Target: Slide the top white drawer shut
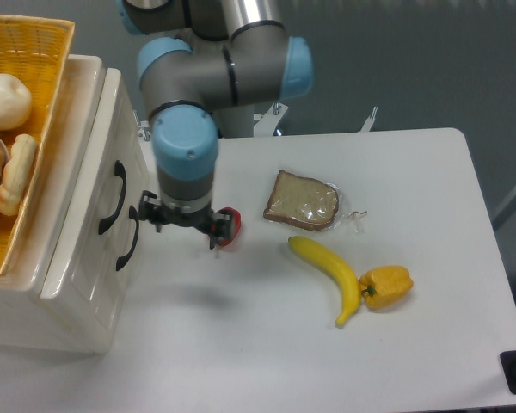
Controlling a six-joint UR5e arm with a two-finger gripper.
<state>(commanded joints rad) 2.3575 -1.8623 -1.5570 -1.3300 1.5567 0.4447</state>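
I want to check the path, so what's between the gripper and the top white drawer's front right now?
Nothing lies between them. In the camera view, only the lower drawer's front separates the gripper from the top white drawer.

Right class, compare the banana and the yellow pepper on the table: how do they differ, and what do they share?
The banana is long, slim and curved; the pepper is short, squat and lumpy. The banana is lemon yellow; the pepper is a deeper orange-yellow. The banana runs diagonally across the table; the pepper sits at its lower end. Both are yellow, lie side by side touching, and are clear of the hand.
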